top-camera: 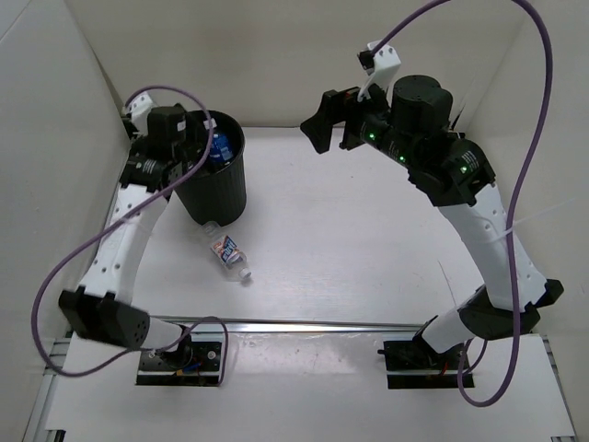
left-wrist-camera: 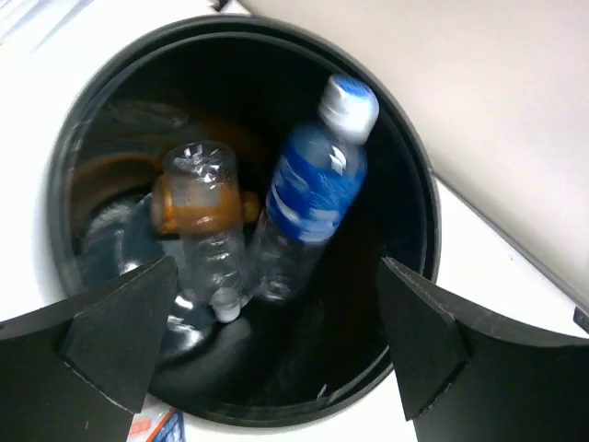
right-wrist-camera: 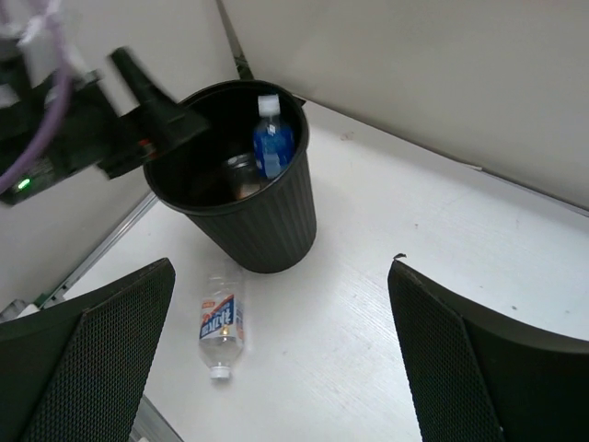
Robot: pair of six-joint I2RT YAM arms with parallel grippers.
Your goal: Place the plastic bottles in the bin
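White worktop [top-camera: 368, 239], boxed by plain white walls [top-camera: 276, 64]. The bin [top-camera: 219, 191] stands upper left and holds the blue-label bottle [left-wrist-camera: 313, 184], clear bottle [left-wrist-camera: 213, 249] and orange bottle [left-wrist-camera: 162, 208]. The red-white-blue bottle [top-camera: 227, 250] lies on the worktop just below the bin. The left end effector [left-wrist-camera: 276, 304], over the bin, and the right end effector [right-wrist-camera: 281, 276], upper centre, are both spread wide and empty.

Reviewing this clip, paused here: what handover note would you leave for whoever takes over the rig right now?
Left tool: open, empty, above the mouth of the bin.
Right tool: open, empty, raised over the table.
In the bin: orange bottle, plain clear bottle, and blue-label bottle leaning cap-up against the wall.
On the table: red-white-blue label bottle, lying on its side beside the bin's base.
Done: three of four bottles are in.
Left: pick up the last bottle and drop it in.
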